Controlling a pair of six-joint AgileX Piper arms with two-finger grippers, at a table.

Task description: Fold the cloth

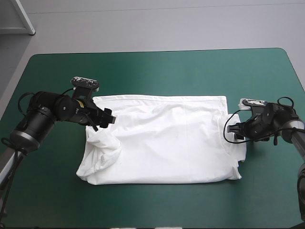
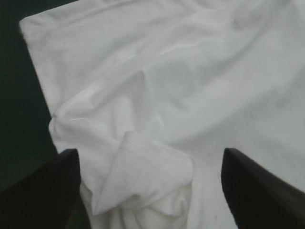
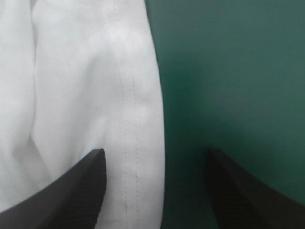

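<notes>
The white T-shirt (image 1: 162,138) lies folded lengthwise across the middle of the teal-green table, with a crumpled sleeve at its left end. My left gripper (image 1: 106,119) hovers over that left end, open, and in the left wrist view the bunched sleeve (image 2: 143,176) sits between its black fingers (image 2: 43,191). My right gripper (image 1: 234,130) is at the shirt's right end, open. The right wrist view shows the shirt's stitched hem (image 3: 128,143) running between the fingers (image 3: 71,191), with bare cover beside it.
The teal-green cover (image 1: 157,71) is bare beyond the shirt toward the far edge and along the front edge (image 1: 157,210). A pale cabinet corner (image 1: 14,19) stands off the table at the far left.
</notes>
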